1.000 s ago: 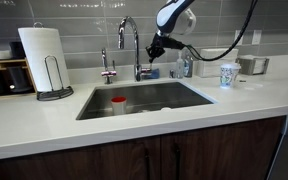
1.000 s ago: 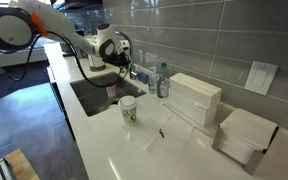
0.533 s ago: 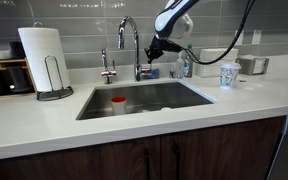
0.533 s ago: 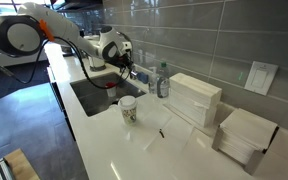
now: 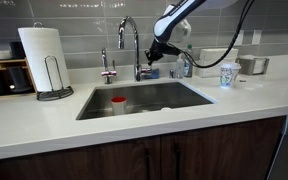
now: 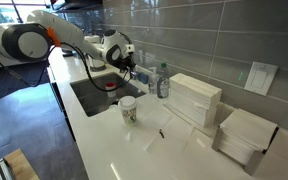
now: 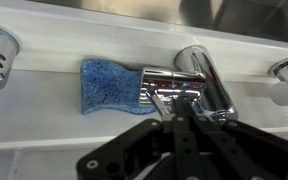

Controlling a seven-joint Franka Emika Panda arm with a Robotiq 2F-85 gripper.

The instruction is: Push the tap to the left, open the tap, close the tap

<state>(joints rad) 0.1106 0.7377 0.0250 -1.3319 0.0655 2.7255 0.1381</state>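
**Kitchen Sink Station: Tap Handling and Contact Points**

Pale stone surface [image 5: 44, 125] along a grey tiled wall. Locate tap [image 5: 134, 40] at rear rim of sink [image 5: 174, 95], between short dispenser tap [image 5: 106, 68] and bottle [image 5: 187, 66]. Note gripper [image 5: 154, 50] close beside gooseneck at about mid height in an exterior view. In wrist view, find gripper [image 7: 179, 118] low in frame, tips near side lever [image 7: 164, 80] and chrome base, with blue sponge [image 7: 109, 85] lying just behind. Read jaws as clenched, pads together, nothing visibly held between them. Unable to confirm contact with any chrome part.

Handling, as judged:

- Treat tap as rigid polished metal, fixed to deck. Expect only swivel of spout and short travel of lever.
- Expect slippery, rounded chrome. Avoid pinching the tube.
- For swivel, push sideways with flank of clenched jaws against upright section of gooseneck.
- For opening and closing, press near free end of side lever with light force.
- Stop at end of travel. Avoid overdriving.
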